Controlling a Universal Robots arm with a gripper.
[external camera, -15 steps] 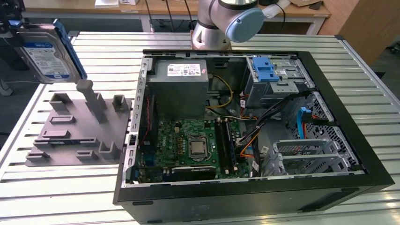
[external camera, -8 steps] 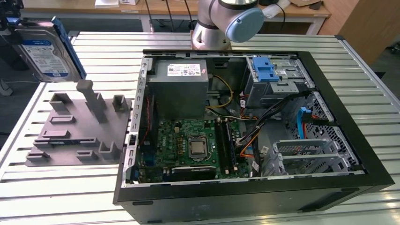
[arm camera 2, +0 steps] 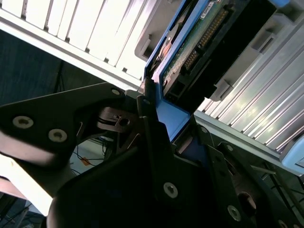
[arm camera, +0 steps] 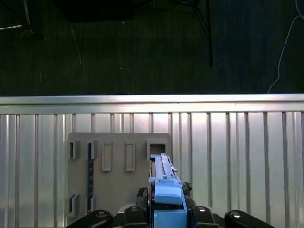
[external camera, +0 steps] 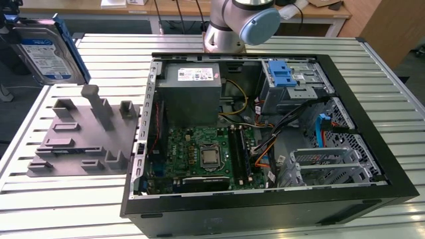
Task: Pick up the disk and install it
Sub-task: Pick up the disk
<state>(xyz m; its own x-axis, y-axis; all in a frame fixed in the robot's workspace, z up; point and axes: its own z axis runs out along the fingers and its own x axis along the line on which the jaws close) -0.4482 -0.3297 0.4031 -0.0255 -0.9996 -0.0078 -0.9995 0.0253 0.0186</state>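
Surface: slatted metal table (external camera: 59, 199), dark floor beyond its edge.

Item 1: open black computer case (external camera: 265, 211), lying on its side, centre to the exterior view's right; grey power-supply box (external camera: 192, 94) and silver bay with blue latch (external camera: 290, 79) inside.

Item 2: grey slotted fixture (external camera: 73, 144), flat on the table at the exterior view's left, beside the case.

Item 3: the disk (external camera: 47, 50), upper corner of the exterior view's left, raised above the fixture, label facing the camera.

Item 4: gripper (arm camera: 165, 191), in the first wrist view clamped across the disk's blue-railed edge.
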